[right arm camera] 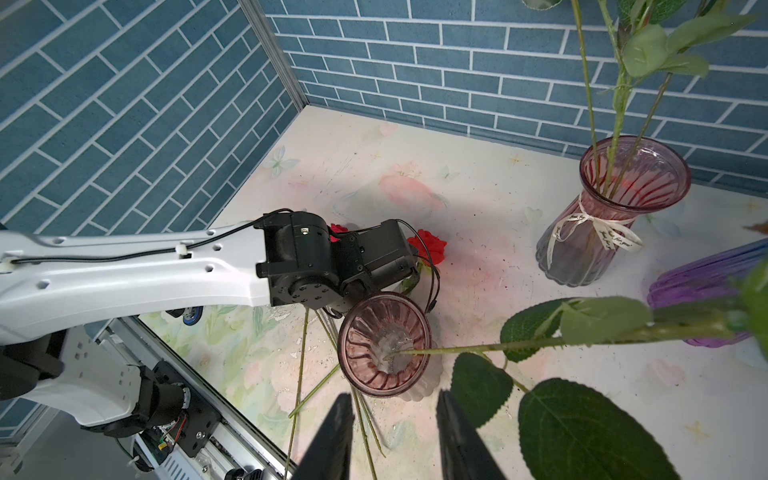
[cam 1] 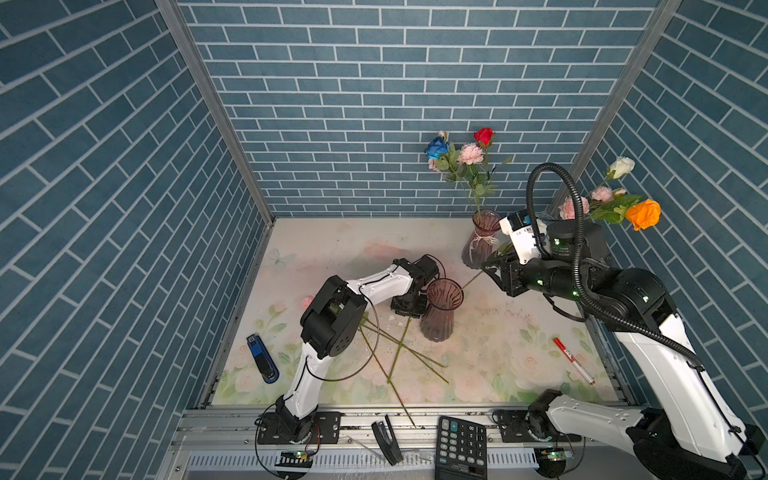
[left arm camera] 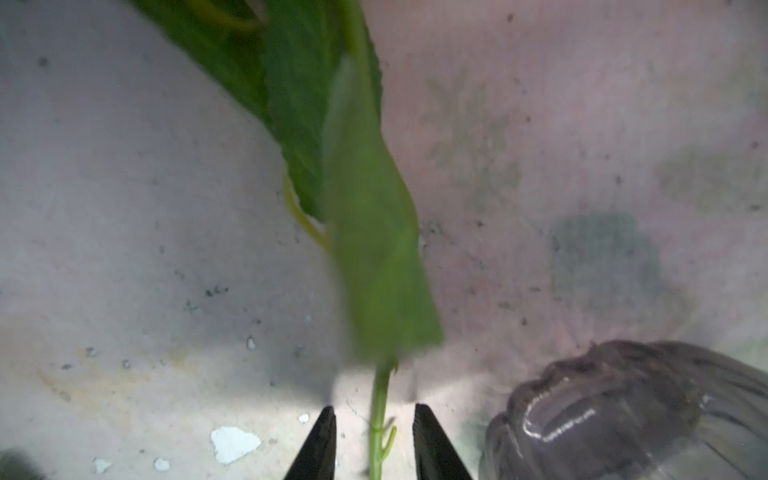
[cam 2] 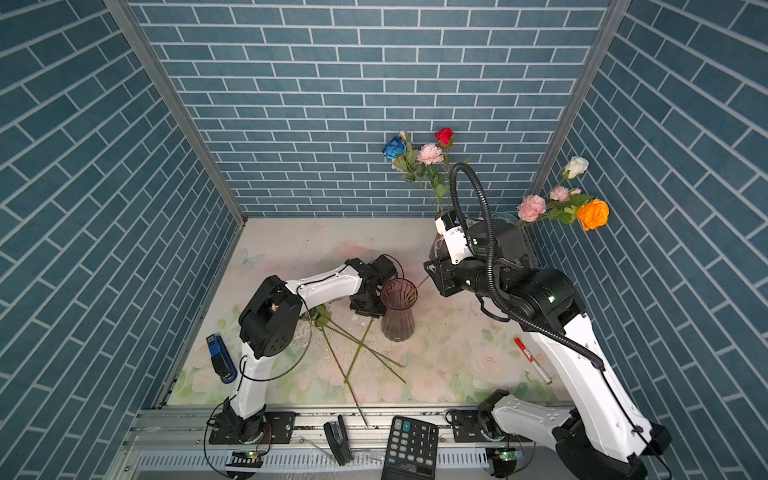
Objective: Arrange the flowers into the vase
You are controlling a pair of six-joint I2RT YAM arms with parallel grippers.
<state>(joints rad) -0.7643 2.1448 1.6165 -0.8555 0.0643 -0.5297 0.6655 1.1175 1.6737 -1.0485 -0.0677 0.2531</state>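
- Nearest the front edge, on the metal rail (cam 1: 357,428), a black calculator (cam 1: 461,446) and a black stapler (cam 1: 387,444) lie between the two arm bases.
- Just past it, on the flower-printed counter (cam 1: 498,345), a blue stapler (cam 1: 262,359) lies at the left and a red pen (cam 1: 572,360) at the right.
- Between them, several loose stems (cam 1: 397,353) lie crossed, one reaching onto the rail.
- Behind the stems, the middle vase (cam 1: 436,328), ribbed pink glass, stands upright.
- Low beside that vase is the left end effector (left arm camera: 374,408). Its fingers (left arm camera: 320,444) stand narrowly apart with a green stem (left arm camera: 379,415) between them, touching neither.
- From the right, the right end effector (right arm camera: 394,394) hovers above the middle vase, with its jaws partway apart and nothing between the tips.
- Just beyond those tips, a leafy stem (right arm camera: 457,350) slants down with its lower end at the vase mouth. I cannot tell whether it is inside.
- A red rose (right arm camera: 428,246) lies on the counter behind the left wrist.
- Farther back, the ribboned vase (cam 1: 476,241) holds a blue rose (cam 1: 437,148), a pink bloom (cam 1: 471,153) and a red bloom (cam 1: 483,136).
- At the far right corner stands a purple vase (right arm camera: 702,286). Above it, a white rose (cam 1: 622,167), pink blooms (cam 1: 573,207) and an orange rose (cam 1: 643,214) lean toward the side wall.
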